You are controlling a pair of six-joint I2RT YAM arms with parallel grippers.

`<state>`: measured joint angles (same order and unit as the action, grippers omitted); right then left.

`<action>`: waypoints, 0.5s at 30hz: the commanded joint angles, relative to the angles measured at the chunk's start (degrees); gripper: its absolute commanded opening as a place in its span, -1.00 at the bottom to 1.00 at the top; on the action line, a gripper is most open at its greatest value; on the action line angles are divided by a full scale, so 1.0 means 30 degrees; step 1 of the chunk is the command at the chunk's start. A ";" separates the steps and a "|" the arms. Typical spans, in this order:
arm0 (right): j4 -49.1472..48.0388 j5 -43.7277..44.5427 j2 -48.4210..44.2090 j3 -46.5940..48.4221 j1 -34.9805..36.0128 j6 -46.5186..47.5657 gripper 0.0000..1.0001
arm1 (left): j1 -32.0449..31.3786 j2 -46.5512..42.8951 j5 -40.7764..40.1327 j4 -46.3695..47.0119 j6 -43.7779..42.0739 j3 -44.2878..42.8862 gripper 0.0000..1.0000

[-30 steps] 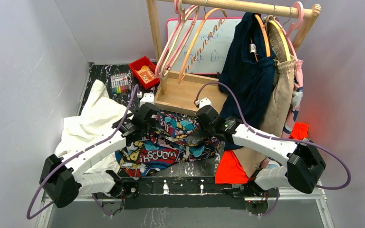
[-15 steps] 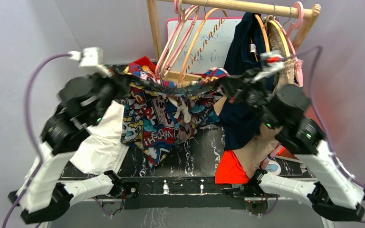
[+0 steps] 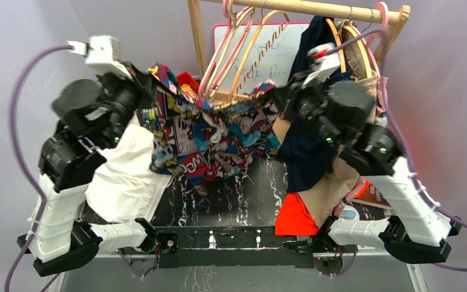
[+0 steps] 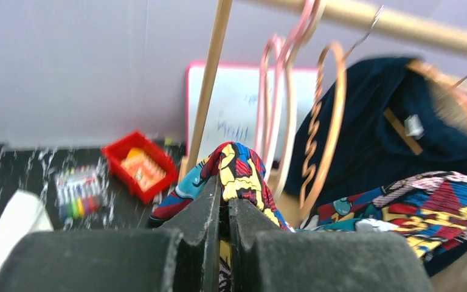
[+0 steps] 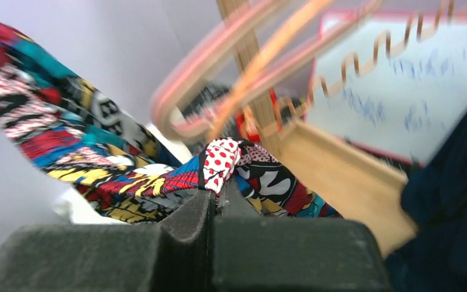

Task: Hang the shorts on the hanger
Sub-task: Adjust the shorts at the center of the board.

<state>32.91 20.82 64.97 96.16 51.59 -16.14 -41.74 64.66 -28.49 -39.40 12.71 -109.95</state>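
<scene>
The comic-print shorts [image 3: 210, 137] hang stretched in the air between both grippers, in front of the wooden rack. My left gripper [image 3: 145, 76] is shut on the waistband's left end, which shows between its fingers in the left wrist view [image 4: 238, 170]. My right gripper [image 3: 283, 91] is shut on the right end, seen in the right wrist view [image 5: 222, 161]. The light-orange hanger [image 3: 256, 45] with the zigzag bar hangs from the rail just behind the shorts. It also shows in the left wrist view [image 4: 325, 131] and, blurred, in the right wrist view [image 5: 401, 36].
Pink hangers [image 3: 222, 48] hang left of the orange one. A dark navy garment [image 3: 310, 97] and a beige one [image 3: 356, 128] hang at the right. A white cloth [image 3: 124, 176] lies at the left, an orange cloth [image 3: 295, 216] at the front, a red bin [image 4: 140, 164] at the back.
Both grippers lifted the shorts off the table and raised them up to the rack. The shorts now hang spread just below the hangers.
</scene>
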 commanded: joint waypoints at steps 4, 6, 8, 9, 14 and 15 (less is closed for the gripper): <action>-0.2377 -0.2986 -0.0755 0.5442 -0.0068 0.0497 -1.00 | 0.0090 -0.0361 0.0906 0.2061 -0.1456 -0.4156 -1.00; -0.2547 -0.3548 -0.0775 0.5659 -0.0059 0.0447 -1.00 | 0.0086 -0.0721 0.1566 0.2794 -0.1431 -0.3759 -1.00; -0.2705 -0.4287 -0.0752 0.6166 -0.0066 0.0458 -1.00 | 0.0084 -0.0987 0.2236 0.3406 -0.1418 -0.3655 -1.00; -0.2743 -0.4682 -0.0722 0.6482 -0.0060 0.0440 -1.00 | 0.0084 -0.1134 0.2609 0.3677 -0.1401 -0.3625 -1.00; -0.2855 -0.4747 -0.1154 0.5809 -0.0063 0.0287 -1.00 | 0.0087 -0.2499 0.3188 0.4741 -0.0992 -0.1563 -1.00; -0.2952 -0.4432 -0.1413 0.5005 -0.0060 0.0316 -1.00 | 0.0103 -0.2829 0.2944 0.4800 -0.0936 -0.0767 -1.00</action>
<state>27.86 6.33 62.63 114.10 51.77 -15.55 -41.95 59.61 -18.57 -29.65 10.13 -117.23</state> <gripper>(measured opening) 0.022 0.022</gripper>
